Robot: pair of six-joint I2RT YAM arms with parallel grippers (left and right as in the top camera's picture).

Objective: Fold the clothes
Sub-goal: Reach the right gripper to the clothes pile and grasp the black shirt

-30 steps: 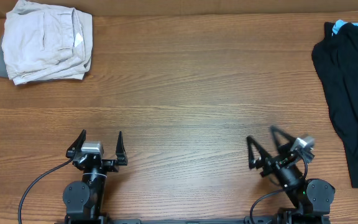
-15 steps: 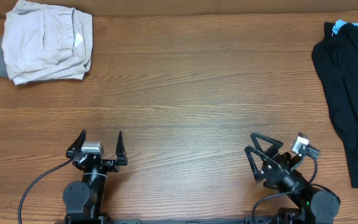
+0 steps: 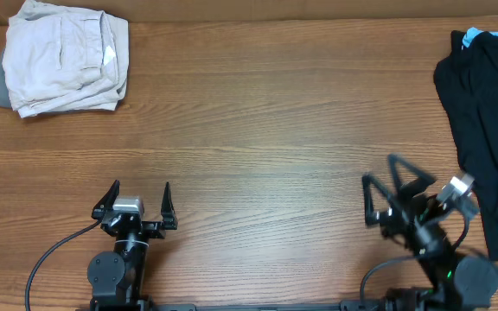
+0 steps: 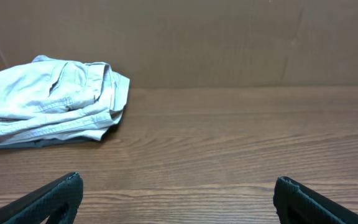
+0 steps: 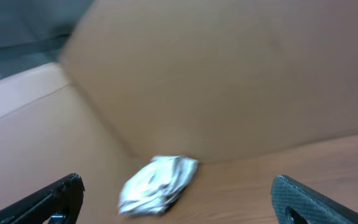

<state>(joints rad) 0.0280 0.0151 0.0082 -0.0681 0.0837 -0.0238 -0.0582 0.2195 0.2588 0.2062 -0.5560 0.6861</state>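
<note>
Overhead view: a wooden table (image 3: 258,130) is filling the frame. A black T-shirt (image 3: 487,121) is lying unfolded and rumpled along the table's right edge, running out of the picture to the right and toward the near side. A beige garment (image 3: 63,56) is sitting folded at the far left corner, well apart from the T-shirt. The left gripper (image 3: 139,192) is resting at the near left, pointing toward the far side, its jaws standing wide apart with nothing between them. The right gripper (image 3: 379,169) is tilting toward the far left at the near right, its jaws likewise spread and holding nothing; its wrist is lying just beside the T-shirt's left border, the fingers apart from the cloth. A strip of light-blue shirt (image 3: 474,36) is peeking out at the T-shirt's far end.

Left wrist view: the left gripper (image 4: 178,186) is showing both fingertips at the lower corners, with bare wood between them and the beige garment (image 4: 48,102) ahead to the left, before a brown wall (image 4: 229,43).

Right wrist view: the picture is blurring; the right gripper (image 5: 176,186) is showing spread fingertips, with the beige garment (image 5: 157,183) appearing small and far ahead.
</note>
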